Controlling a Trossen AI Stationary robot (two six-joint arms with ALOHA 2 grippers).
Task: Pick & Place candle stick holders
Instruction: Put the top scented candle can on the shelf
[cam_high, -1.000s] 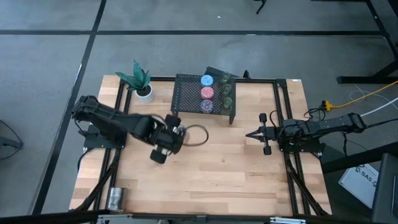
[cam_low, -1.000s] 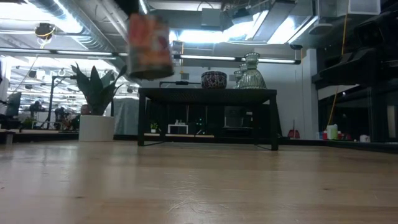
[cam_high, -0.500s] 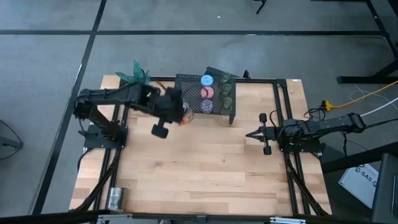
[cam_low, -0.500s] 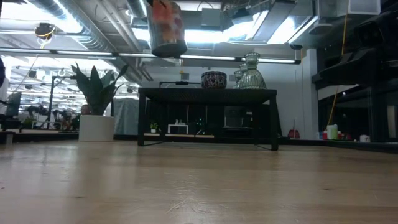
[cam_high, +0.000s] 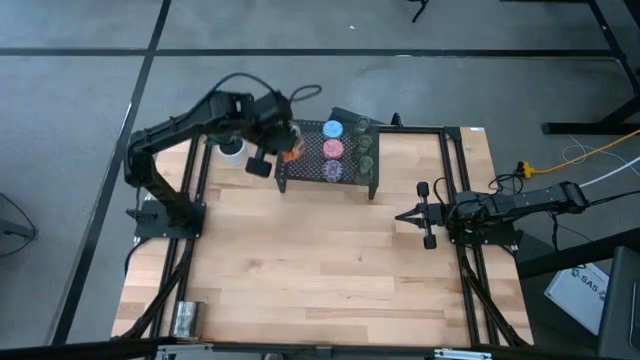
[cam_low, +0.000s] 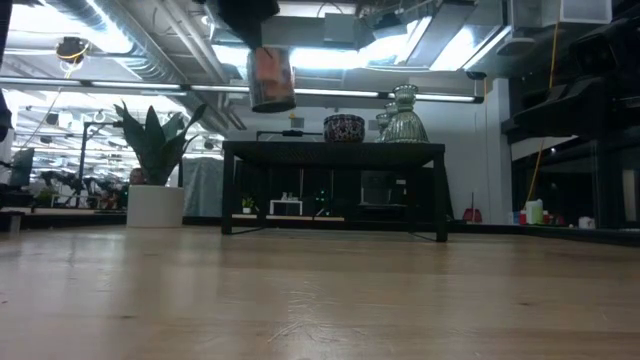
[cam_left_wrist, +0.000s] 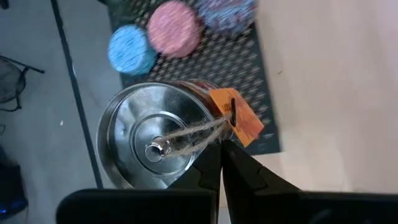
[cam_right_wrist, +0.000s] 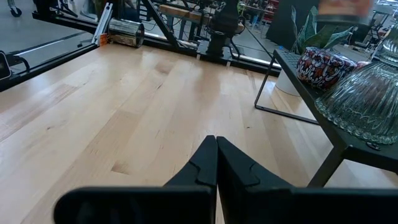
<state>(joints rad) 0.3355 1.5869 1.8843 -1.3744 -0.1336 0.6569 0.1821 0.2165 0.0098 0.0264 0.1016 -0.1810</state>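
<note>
Table (cam_high: 330, 260): you have bare wood over most of it; one holder lies loose on it in the high view.
Black mesh rack (cam_high: 305, 160): it stands at the far edge of the table, and this is where the holders are collecting.
Progress: you can count a blue holder (cam_high: 333, 128), a pink holder (cam_high: 333, 149) and a purple holder (cam_high: 332, 171) in a row on the rack, with olive-green glass holders (cam_high: 365, 146) beside them. By my reading most are placed, one is in the air, and a second silvery holder (cam_right_wrist: 123, 25) lies near the table's front left corner, yet to be fetched.
Left arm: you have it stretched over the rack's left end, above the bare mesh.
Left gripper (cam_left_wrist: 222, 144): its fingers are pinched together on the twine tied round the silvery holder (cam_left_wrist: 152, 144), next to its orange tag (cam_left_wrist: 239, 118).
Silvery holder: it hangs from that twine just beyond the fingertips, clear above the rack top in the low view, not yet set down.
Right gripper (cam_high: 403, 215): it waits closed and empty at the table's right side.
</note>
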